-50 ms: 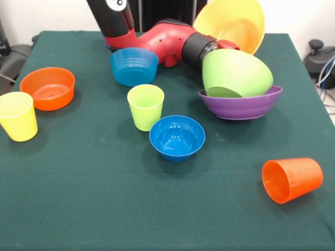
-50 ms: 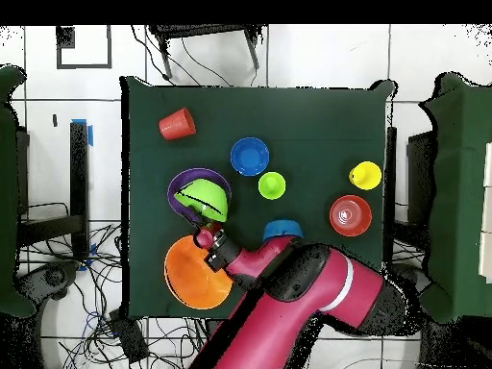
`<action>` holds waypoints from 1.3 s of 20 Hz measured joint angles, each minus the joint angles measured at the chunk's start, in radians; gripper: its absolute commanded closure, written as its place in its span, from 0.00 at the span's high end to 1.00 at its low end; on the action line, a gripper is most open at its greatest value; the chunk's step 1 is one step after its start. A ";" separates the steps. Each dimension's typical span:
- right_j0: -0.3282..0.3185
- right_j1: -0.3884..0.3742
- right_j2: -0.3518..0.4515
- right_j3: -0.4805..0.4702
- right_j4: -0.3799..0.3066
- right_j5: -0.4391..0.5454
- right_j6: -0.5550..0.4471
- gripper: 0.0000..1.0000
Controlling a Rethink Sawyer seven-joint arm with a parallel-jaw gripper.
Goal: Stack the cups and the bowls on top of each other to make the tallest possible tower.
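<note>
- Counter (image 1: 94, 209): dark green cloth, flat, square in the overhead view; white tiled floor (image 2: 327, 58) around it with loose cables.
- Landmark: purple bowl (image 1: 241, 107), upright.
- Lime green bowl (image 1: 235, 73) sits in the purple bowl, tipped on its side, mouth facing down toward the rim.
- Yellow-orange bowl (image 1: 230, 23) just behind the purple bowl, tilted up on edge.
- Arm (image 1: 167, 42) reaches in beside the lime green bowl; claw hidden between the bowls (cannot tell if spread or pinching).
- Dark blue bowl (image 1: 177, 137) near the purple bowl, in front and to the side, upright.
- Lime green cup (image 1: 145, 106) upright, just beside the dark blue bowl.
- Light blue bowl (image 1: 134, 66) further along from the purple bowl, against the arm.
- Orange cup (image 1: 292, 179) on its side, in front of the purple bowl, apart.
- Orange bowl (image 1: 48, 88) and yellow cup (image 1: 18, 116): well apart from the purple bowl, at the opposite edge, both upright.
</note>
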 measured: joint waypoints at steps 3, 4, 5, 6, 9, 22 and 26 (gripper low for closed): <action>0.007 -0.004 -0.018 0.008 0.049 0.000 0.000 1.00; 0.011 -0.009 -0.026 0.013 0.065 0.000 0.000 1.00; 0.015 -0.013 -0.033 0.018 0.081 0.000 0.000 1.00; 0.027 -0.030 -0.048 0.036 0.118 0.000 0.000 1.00; 0.042 -0.056 -0.062 0.061 0.157 0.000 0.000 1.00; 0.212 -0.438 -0.134 0.328 0.406 0.111 0.000 1.00; 0.254 -0.609 -0.145 0.403 0.462 0.228 0.000 1.00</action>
